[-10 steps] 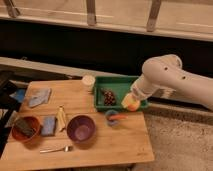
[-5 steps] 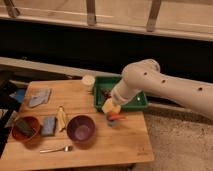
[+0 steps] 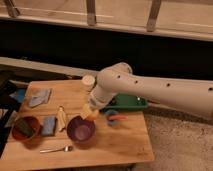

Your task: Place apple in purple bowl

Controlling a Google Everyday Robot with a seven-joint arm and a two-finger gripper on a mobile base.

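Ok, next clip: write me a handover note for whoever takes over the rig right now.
Gripper: at the arm's end, just above the purple bowl's far rim, carrying the apple.
Purple bowl: on the wooden table, between the blue sponge and the small blue cup; looks empty.
Done: apple lifted and brought to the bowl.
Left: lower it, release it into the bowl, withdraw.

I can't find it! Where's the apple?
The apple sits at the gripper, mid-table, just above the purple bowl's right rim, left of the blue cup.
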